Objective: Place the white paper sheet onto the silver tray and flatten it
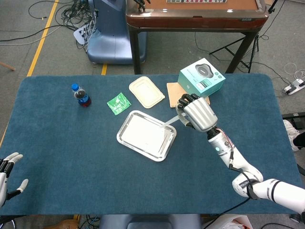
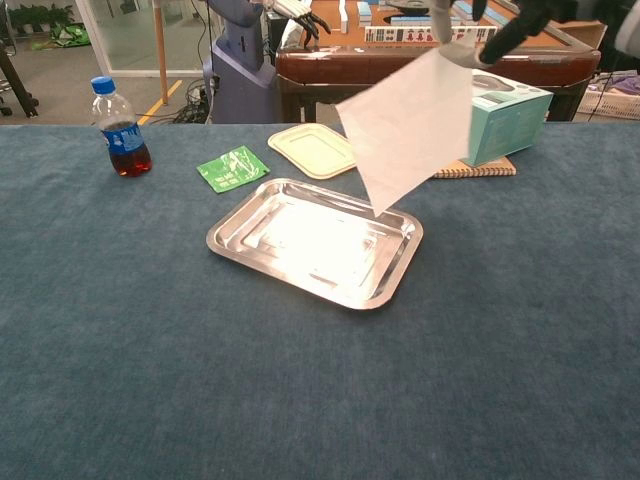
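The right robot hand (image 1: 198,113) hangs above the bench (image 1: 57,157), its fingers pinched on the top edge of the paper sheet (image 2: 408,125), which dangles in the air below and to the left of the robot hand, its lowest corner just over the far-right corner of the tray (image 2: 240,250). The sheet hangs slanted and loose, held at one edge only, so the likely trouble is a bad landing: if the robot hand lets go from this height, the paper may drift, curl or fold on itself and come to rest half over the rim on the side of the robot hand. A thin hold on one edge could also slip, dropping the sheet short onto the bench. Just behind the robot hand sit a teal box (image 1: 201,78) on a notebook (image 2: 490,167), and a careless swing could knock them. To the left of the tray lie a green packet (image 1: 118,102) and a bottle (image 1: 81,95), well apart from the sheet; a plastic lid lies behind the tray. The left robot hand (image 1: 7,172) rests with fingers apart and empty at the bench's near-left edge, too far off to help smooth the sheet.
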Controlling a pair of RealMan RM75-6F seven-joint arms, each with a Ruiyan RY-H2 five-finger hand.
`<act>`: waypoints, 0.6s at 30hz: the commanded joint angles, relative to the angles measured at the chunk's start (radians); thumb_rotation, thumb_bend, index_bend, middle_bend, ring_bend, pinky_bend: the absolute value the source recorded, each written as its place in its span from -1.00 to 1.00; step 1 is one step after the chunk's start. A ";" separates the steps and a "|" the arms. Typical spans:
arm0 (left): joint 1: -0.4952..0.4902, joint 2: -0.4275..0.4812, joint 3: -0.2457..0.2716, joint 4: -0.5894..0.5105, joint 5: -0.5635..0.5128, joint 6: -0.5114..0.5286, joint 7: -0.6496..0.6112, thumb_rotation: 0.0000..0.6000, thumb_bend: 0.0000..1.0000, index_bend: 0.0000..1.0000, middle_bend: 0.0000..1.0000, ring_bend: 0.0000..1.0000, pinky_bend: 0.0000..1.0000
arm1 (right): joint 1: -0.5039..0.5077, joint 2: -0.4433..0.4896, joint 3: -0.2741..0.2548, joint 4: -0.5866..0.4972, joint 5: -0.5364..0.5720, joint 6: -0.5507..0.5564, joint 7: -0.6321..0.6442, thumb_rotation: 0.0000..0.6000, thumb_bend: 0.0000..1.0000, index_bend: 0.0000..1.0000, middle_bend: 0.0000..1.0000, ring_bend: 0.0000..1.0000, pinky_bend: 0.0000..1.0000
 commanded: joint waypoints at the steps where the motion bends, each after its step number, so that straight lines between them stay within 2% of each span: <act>1: 0.004 0.000 0.000 0.001 -0.002 0.004 -0.001 1.00 -0.56 -0.56 -0.64 -0.65 -0.78 | 0.054 -0.026 0.026 0.013 -0.013 -0.024 0.020 1.00 -0.03 0.37 -0.09 -0.38 -0.11; 5: 0.010 0.005 0.000 -0.001 -0.005 0.012 -0.005 1.00 -0.56 -0.56 -0.64 -0.65 -0.78 | 0.096 -0.063 0.033 0.030 -0.025 -0.025 0.052 1.00 -0.03 0.37 -0.09 -0.38 -0.11; 8: 0.017 0.008 -0.001 -0.002 -0.008 0.021 -0.009 1.00 -0.56 -0.56 -0.64 -0.65 -0.78 | 0.112 -0.083 0.019 0.045 -0.041 -0.021 0.072 1.00 -0.03 0.37 -0.09 -0.38 -0.11; 13: 0.023 0.007 0.001 0.005 -0.017 0.019 -0.015 1.00 -0.56 -0.56 -0.64 -0.65 -0.78 | 0.105 -0.110 -0.037 0.086 -0.078 -0.001 0.106 1.00 -0.03 0.37 -0.09 -0.38 -0.11; 18: 0.017 0.001 0.002 0.005 -0.009 0.010 -0.013 1.00 -0.56 -0.56 -0.64 -0.65 -0.78 | 0.085 -0.146 -0.117 0.157 -0.138 0.035 0.182 1.00 -0.03 0.37 -0.09 -0.38 -0.11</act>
